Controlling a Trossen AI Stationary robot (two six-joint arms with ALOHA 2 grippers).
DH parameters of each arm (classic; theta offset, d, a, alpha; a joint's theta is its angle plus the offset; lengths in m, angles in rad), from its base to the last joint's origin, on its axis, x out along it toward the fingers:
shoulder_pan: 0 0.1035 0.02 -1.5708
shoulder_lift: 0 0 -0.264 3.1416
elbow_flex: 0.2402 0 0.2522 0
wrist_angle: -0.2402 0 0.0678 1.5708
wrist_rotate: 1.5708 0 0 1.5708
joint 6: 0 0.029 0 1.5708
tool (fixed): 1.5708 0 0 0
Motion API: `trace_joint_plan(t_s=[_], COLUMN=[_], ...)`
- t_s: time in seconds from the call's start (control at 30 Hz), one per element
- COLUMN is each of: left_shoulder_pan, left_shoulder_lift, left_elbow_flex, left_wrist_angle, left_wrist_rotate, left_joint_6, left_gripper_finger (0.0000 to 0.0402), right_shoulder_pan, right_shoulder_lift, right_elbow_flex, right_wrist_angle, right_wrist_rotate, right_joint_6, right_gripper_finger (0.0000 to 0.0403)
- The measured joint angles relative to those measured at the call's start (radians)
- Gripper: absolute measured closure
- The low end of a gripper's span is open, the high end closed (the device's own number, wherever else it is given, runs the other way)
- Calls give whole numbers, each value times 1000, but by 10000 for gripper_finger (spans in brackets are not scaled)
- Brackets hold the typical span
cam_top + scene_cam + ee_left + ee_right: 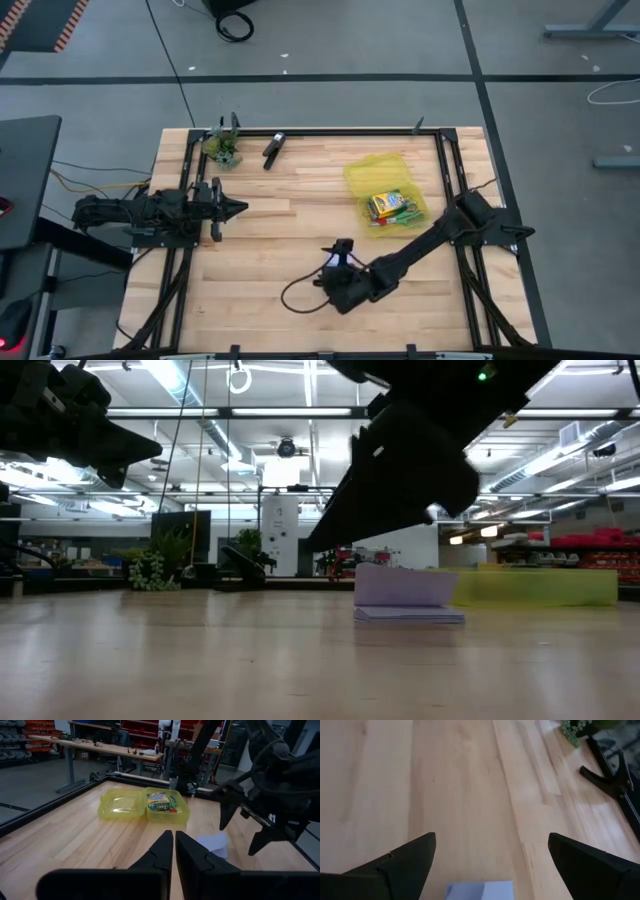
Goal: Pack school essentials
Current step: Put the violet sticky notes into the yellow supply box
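Observation:
A pale blue note pad [405, 600] lies flat on the wooden table near the middle, its top sheet standing up. My right gripper [492, 840] hovers open just above it, slanting down toward the left side, and the pad's edge [479, 890] shows between the fingers, untouched. An open yellow-green box [385, 180] stands at the far right with a crayon box [388, 205] inside. At the table's left, my left gripper [174, 851] hangs level above the table, shut and empty.
A black clip-like object [273, 148] and a small green leafy clump [225, 150] sit at the far left. A black rail frame [445, 160] runs round the table. A black cable loop [298, 297] lies near the right arm.

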Motion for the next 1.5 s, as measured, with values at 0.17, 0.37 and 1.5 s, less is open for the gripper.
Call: trace_joint_plan(t_s=[0.17, 0.37, 1.5], left_shoulder_pan=[0, 0, 0], left_shoulder_lift=[0, 0, 0], left_elbow_flex=[0, 0, 0], left_wrist_angle=[0, 0, 0], left_wrist_rotate=[0, 0, 0], left_joint_6=[0, 0, 0], left_gripper_finger=[367, 368, 371], right_shoulder_pan=[-17, -53, 18], right_shoulder_lift=[72, 130, 155], right_elbow_flex=[101, 187, 273], right_wrist_angle=[-109, -241, -1010], right_wrist_rotate=[50, 46, -262], right_joint_6=[105, 252, 720], right_gripper_finger=[8, 8, 8])
